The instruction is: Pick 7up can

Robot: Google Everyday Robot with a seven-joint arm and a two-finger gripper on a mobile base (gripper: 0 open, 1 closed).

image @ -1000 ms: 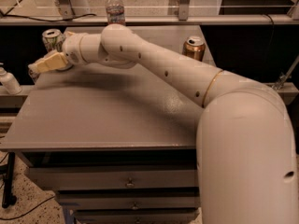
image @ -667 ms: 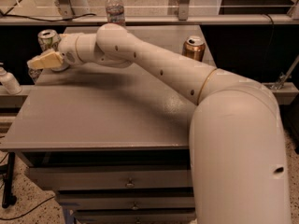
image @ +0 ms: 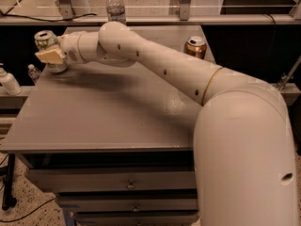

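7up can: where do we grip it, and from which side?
Probably the round side wall, around mid-height, coming in level from the table-centre side. The 7up can stands upright at the far-left corner of the table in the camera view, silver top showing. The gripper sits against its lower body on that side. Go gently, because the table edge is close beyond the can.

The grey table (image: pixel 108 112) in front of me has a flat top over drawers. The 7up can (image: pixel 45 38) stands upright at its far left corner, and my gripper (image: pixel 51 56) is right against that can, over the same corner. A gold-brown can (image: pixel 195 47) stands upright near the far right edge. A water bottle (image: pixel 115 6) stands by the far edge; I cannot tell whether it is on the top or behind it.
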